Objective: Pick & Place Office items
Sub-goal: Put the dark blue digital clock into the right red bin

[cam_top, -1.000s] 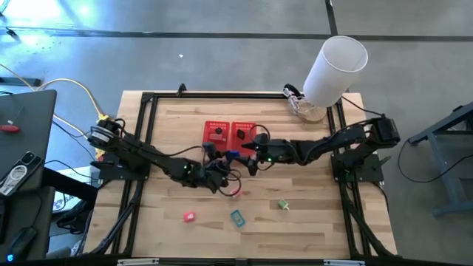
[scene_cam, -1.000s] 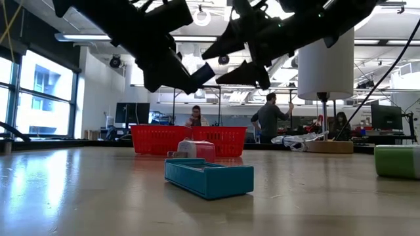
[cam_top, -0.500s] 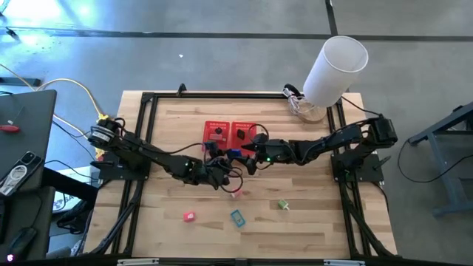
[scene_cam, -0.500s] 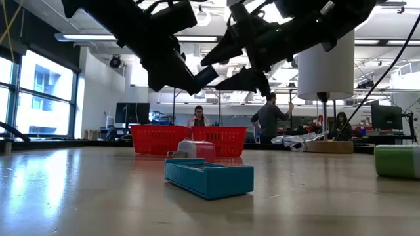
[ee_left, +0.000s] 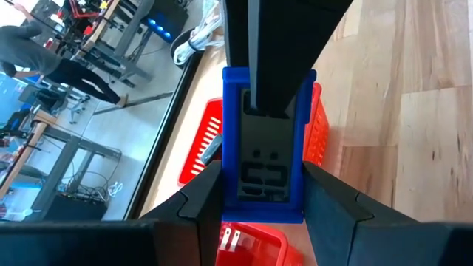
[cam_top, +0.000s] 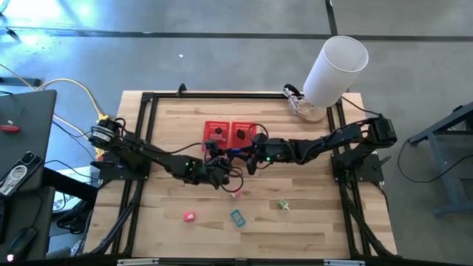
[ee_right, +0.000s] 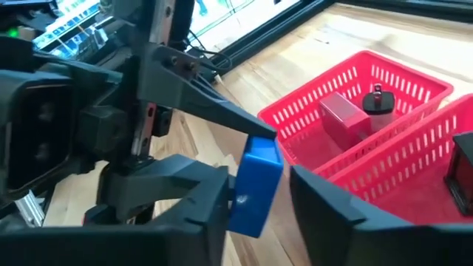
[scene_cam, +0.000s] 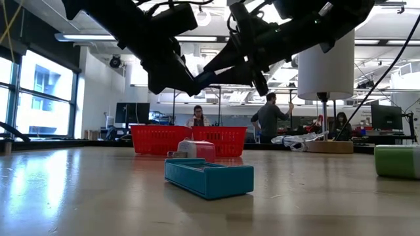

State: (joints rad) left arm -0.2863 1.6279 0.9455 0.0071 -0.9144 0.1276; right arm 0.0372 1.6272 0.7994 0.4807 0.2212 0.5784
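Dark blue item [ee_right: 255, 186] pinched by left gripper [ee_left: 264, 210] and right gripper [ee_right: 256, 193]; markings unreadable, perhaps none.

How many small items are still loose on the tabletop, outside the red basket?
4: a red-pink block, a teal rectangular tray beside it, a green block farther right, and a pale pink piece nearer the red mesh basket. More may be hidden.
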